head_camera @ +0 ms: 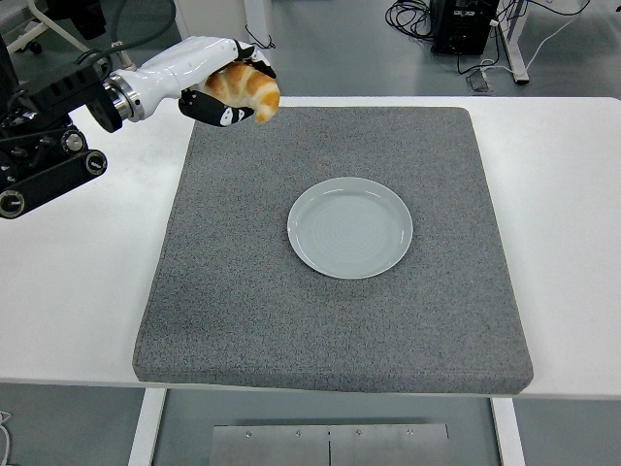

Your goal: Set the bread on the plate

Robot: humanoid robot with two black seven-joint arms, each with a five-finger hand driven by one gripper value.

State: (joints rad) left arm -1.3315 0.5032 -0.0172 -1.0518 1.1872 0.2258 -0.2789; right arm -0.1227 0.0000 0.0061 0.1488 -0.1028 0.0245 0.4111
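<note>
My left hand point(231, 85) is shut on a golden-brown croissant point(248, 87) and holds it high above the far left corner of the grey mat point(330, 320). A pale grey plate point(350, 227) lies empty near the middle of the mat, to the right of and nearer than the hand. My right arm does not show.
The mat lies on a white table point(563, 194). My left arm point(49, 136) with its black joints and cable hangs over the table's left side. Office floor, cables and furniture legs lie beyond the far edge.
</note>
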